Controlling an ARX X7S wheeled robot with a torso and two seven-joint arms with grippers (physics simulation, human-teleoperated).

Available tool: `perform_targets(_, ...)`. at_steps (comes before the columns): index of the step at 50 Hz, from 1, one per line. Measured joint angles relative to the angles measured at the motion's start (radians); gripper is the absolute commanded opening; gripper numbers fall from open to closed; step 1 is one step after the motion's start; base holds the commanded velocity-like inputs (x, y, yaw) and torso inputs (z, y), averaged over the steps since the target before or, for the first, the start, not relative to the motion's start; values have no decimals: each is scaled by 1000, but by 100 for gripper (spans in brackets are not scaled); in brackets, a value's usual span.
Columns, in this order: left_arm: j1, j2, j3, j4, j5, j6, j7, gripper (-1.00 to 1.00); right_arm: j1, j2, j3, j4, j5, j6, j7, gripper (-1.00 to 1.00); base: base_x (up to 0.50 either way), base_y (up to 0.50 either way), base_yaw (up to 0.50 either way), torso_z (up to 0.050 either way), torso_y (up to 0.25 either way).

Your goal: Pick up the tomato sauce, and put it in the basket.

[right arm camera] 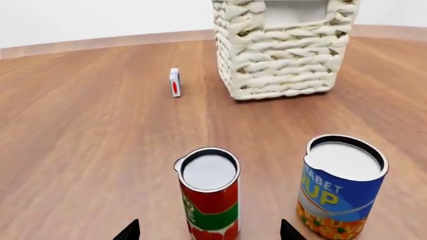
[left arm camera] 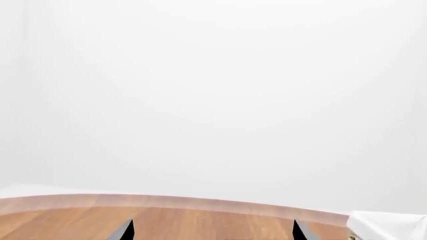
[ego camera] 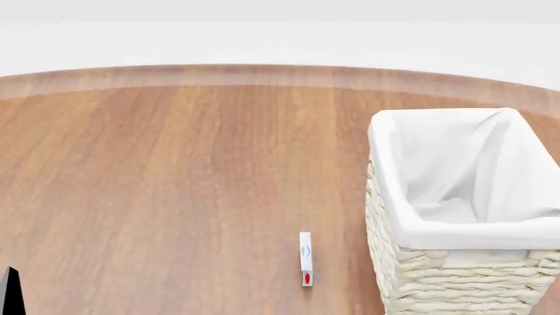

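Simulated scene: wooden table point(ego camera: 175, 184), blank white backdrop point(left arm camera: 213, 90)

Woven wicker basket point(right arm camera: 283, 50), cloth liner point(ego camera: 463, 170)

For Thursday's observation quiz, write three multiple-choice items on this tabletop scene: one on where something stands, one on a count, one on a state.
1. The tomato sauce stands:
A. inside the basket
B. on the table beside the blue can
C. on its side

2. Cans in the right wrist view:
A. one
B. two
C. four

3. The basket holds:
A. nothing visible but its white liner
B. a can
C. a bottle

Key: 1 B, it stands upright on the table next to the blue can. 2 B, only those two show. 3 A, the head view shows only cloth inside.
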Motion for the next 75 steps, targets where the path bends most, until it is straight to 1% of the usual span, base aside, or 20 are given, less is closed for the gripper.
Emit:
perform_targets(18, 8, -3, -4, -12, -2, 16, 3, 100, 74, 17, -25, -21, 126, 69, -79, 100, 0, 0, 0, 0, 0)
perform_targets(35, 12, -8, -8, -17, -6, 26, 4, 100, 129, -1, -37, 46, 254, 72, -177, 100, 0, 0, 0, 0, 0)
perform_targets(53, 17, -7, -7, -32, -2, 41, 8, 100, 184, -4, -46, 51, 339, 130, -236, 100, 0, 0, 0, 0, 0)
perform_targets(66, 23, -8, -12, -49, -4, 57, 14, 100, 229, -32, -43, 113, 431, 144, -319, 100, 0, 0, 0, 0, 0)
perform_targets(75, 29, -11, -16, -53, -6, 66, 15, 100, 247, -41, -42, 135, 463, 159, -345, 100, 0, 0, 0, 0, 0)
